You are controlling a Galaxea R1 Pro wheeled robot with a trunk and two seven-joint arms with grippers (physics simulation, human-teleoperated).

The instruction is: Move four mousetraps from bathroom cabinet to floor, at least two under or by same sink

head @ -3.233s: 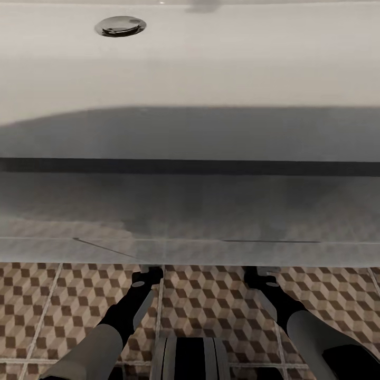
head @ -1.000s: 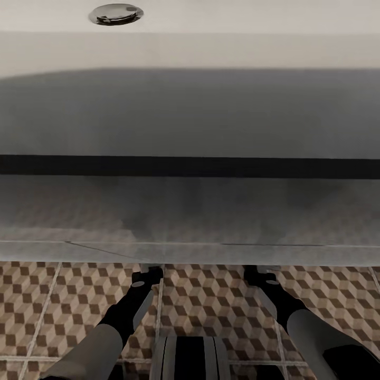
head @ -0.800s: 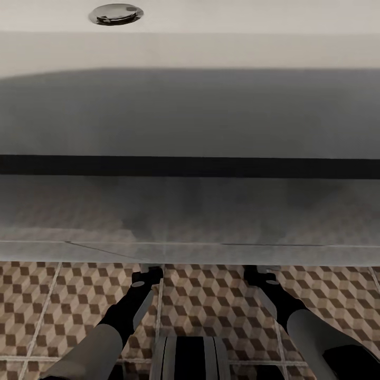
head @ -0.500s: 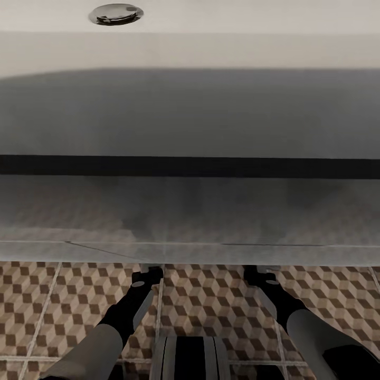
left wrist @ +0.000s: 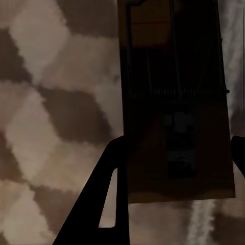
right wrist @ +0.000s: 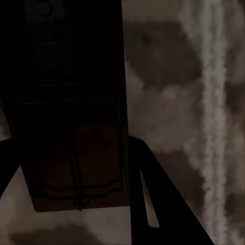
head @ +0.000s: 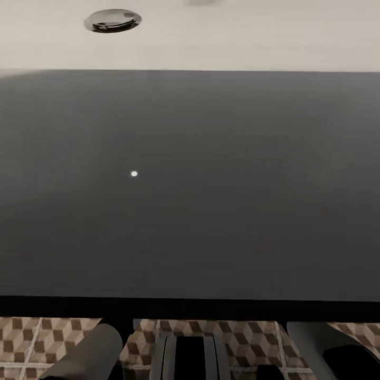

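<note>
Holding a dark-brown flat mousetrap (left wrist: 176,117) apiece (right wrist: 71,127), both black two-fingered grippers (left wrist: 173,163) (right wrist: 66,153) hover, closed, over cube-patterned tile floor (left wrist: 51,102). Placement beneath the white sink (head: 237,37) seems underway; next, lower and release.

White bathroom sink (head: 237,37) with chrome drain (head: 113,20) up top, broad dark shadowed face with one small bright speck (head: 134,173) below, cube-patterned bathroom floor (head: 248,340) strip and both forearms at bottom edge.
</note>
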